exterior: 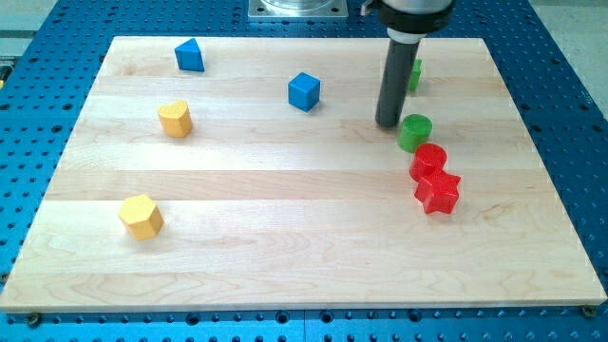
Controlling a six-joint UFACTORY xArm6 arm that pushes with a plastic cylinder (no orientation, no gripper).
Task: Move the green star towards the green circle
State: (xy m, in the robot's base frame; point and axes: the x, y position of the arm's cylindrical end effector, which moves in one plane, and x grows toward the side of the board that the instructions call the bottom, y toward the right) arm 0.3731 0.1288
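The green circle (415,132) is a short green cylinder at the view's right, just above the red blocks. The green star (416,74) shows only as a green sliver behind the rod, near the view's top right; its shape is mostly hidden. My tip (388,124) rests on the board just left of the green circle, close to it, and below the green star.
A red circle (428,160) and a red star (437,191) touch below the green circle. A blue cube (304,91), a blue triangle (189,55), a yellow heart-like block (175,119) and a yellow hexagon (142,217) lie on the wooden board (285,247).
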